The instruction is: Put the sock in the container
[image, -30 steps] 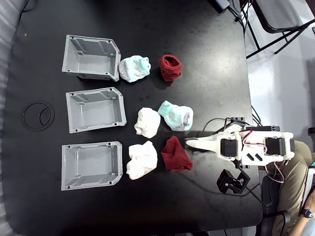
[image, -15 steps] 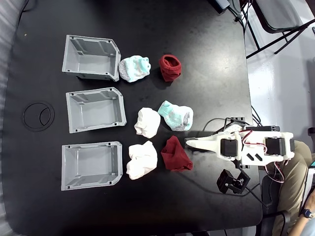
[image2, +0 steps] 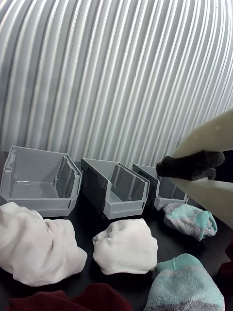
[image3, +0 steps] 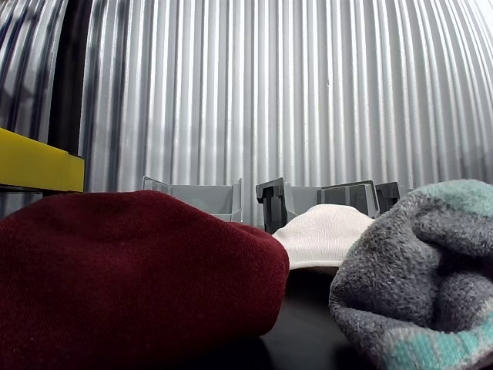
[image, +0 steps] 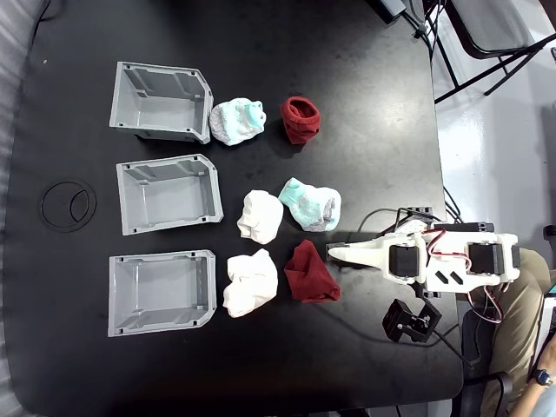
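Behind black table [image: 365, 78], corrugated wall [image2: 116, 73]

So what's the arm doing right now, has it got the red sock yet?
Gripper off the maroon sock, holding nothing. Sock lies on the table, not in the grey bin. White sock sits between sock and bin.

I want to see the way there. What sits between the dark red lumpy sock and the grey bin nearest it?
In the fixed view, a white sock lies between the sock and the container.
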### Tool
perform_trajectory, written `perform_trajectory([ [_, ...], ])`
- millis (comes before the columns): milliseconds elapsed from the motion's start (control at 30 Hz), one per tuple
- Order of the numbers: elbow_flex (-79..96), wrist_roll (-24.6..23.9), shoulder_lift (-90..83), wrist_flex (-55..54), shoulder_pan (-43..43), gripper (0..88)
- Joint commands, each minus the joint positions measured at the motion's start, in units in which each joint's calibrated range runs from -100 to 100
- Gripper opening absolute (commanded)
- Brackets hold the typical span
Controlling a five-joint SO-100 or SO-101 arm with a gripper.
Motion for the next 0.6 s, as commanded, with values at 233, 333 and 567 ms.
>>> perform_trajectory([
  [233,0.16,-0.28,0.50,1.35,-0.20,1.2],
  [333,-1.91,-0.33,3.51,4.17,-0.28,1.2],
  [567,-12.82,-0.33,18.23,5.11,-0.28,1.2],
])
